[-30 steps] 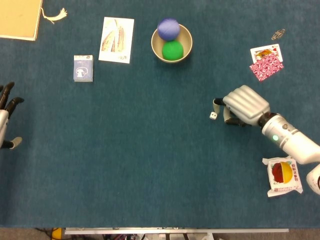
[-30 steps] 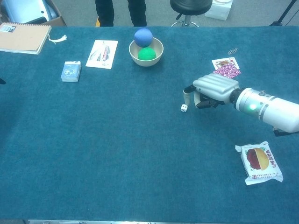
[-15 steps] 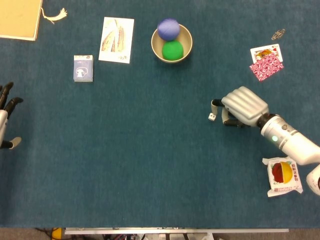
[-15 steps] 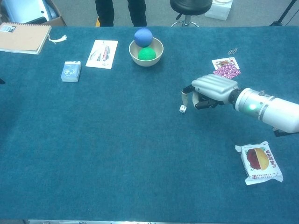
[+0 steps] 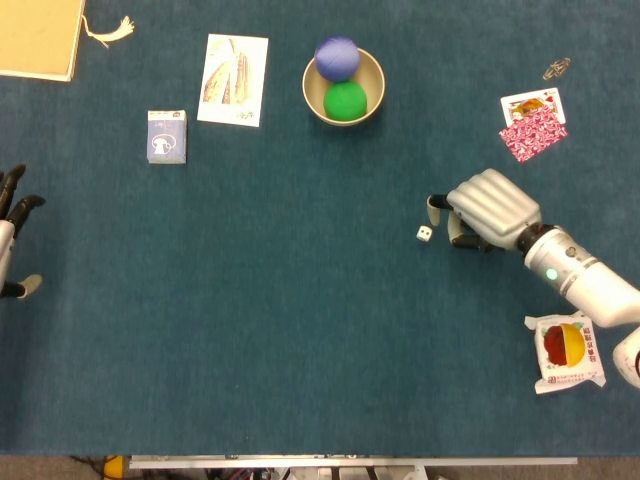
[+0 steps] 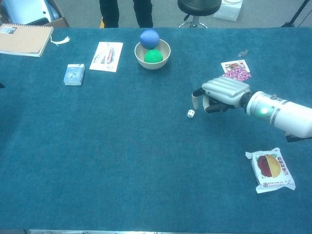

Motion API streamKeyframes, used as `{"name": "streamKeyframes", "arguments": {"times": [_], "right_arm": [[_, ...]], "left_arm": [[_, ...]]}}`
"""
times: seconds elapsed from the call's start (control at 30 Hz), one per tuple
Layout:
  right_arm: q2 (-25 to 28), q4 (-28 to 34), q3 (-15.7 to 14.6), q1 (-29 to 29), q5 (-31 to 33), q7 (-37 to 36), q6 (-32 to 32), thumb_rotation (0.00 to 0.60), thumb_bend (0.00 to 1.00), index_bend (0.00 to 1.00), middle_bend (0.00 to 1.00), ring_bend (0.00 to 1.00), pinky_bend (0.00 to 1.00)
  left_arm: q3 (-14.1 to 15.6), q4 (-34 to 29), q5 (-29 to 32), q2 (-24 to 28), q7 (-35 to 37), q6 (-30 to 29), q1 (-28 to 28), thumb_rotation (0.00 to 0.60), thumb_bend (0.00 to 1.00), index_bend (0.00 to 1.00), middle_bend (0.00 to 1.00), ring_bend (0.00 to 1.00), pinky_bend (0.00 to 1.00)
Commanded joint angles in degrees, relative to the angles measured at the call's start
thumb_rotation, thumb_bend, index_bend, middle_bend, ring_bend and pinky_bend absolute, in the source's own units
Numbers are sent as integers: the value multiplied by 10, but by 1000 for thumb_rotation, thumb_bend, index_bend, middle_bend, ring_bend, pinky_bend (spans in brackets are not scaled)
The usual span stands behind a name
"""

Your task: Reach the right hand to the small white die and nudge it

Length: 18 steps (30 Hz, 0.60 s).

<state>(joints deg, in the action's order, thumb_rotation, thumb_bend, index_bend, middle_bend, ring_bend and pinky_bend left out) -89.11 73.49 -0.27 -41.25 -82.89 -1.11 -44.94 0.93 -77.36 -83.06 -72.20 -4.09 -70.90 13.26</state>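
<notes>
The small white die (image 5: 424, 233) (image 6: 190, 113) lies on the blue table cloth, right of centre. My right hand (image 5: 487, 209) (image 6: 222, 92) hovers just to its right, palm down, fingers curled in and holding nothing. Its index finger points toward the die, with a narrow strip of cloth showing between them. My left hand (image 5: 13, 235) rests at the far left edge in the head view, fingers apart and empty.
A bowl (image 5: 372, 100) with a blue ball and a green ball sits at the back. A card box (image 5: 167, 136) and a leaflet (image 5: 234, 80) lie back left. Playing cards (image 5: 533, 124) lie back right, and a snack packet (image 5: 568, 353) by my right forearm.
My right hand pushed left against the die, which slid slightly left, then the hand drew back a little to the right. The left hand stayed put.
</notes>
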Motion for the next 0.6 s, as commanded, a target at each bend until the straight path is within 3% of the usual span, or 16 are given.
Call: {"name": "streamKeyframes", "arguments": {"times": [0.03,0.6], "right_arm": [[-2,0,-1,0,-2,-2,0,350,1000,464,1000,1000,1000],[13,47,-5,-4,-19,-31,-3,350,1000,464,1000,1000,1000]], "left_arm": [[0,0,0,0,0,0,0,600,21,215,0,0,237],[-1,3,-1,-1,4,-2,-1,600,22,215,0,0,237]]}}
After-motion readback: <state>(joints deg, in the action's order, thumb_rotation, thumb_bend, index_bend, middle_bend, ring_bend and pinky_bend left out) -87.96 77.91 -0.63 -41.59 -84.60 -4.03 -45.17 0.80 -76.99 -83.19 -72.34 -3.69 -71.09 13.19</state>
